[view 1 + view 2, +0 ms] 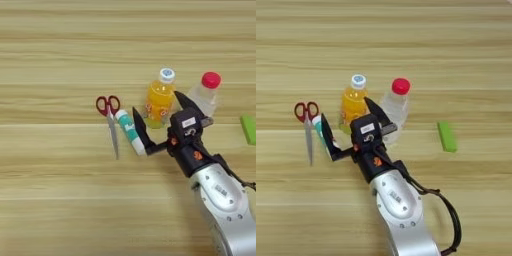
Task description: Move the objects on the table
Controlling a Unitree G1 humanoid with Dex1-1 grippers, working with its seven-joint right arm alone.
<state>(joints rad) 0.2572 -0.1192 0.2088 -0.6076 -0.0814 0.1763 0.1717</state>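
The right gripper [161, 112] is spread wide around the upright orange drink bottle [159, 101], one finger on each side, not yet pinching. The glue stick [130, 132] lies just left of its left finger, the red-capped clear bottle [206, 93] just right. One of each on the desk [55, 200], plus one scissors [110, 120] and one green block [446, 136].

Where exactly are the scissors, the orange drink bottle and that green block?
scissors [111, 121], left eye view, on the blades just below the red handles.
orange drink bottle [159, 100], left eye view, on the orange body under the white cap.
green block [447, 136], right eye view, on its middle.
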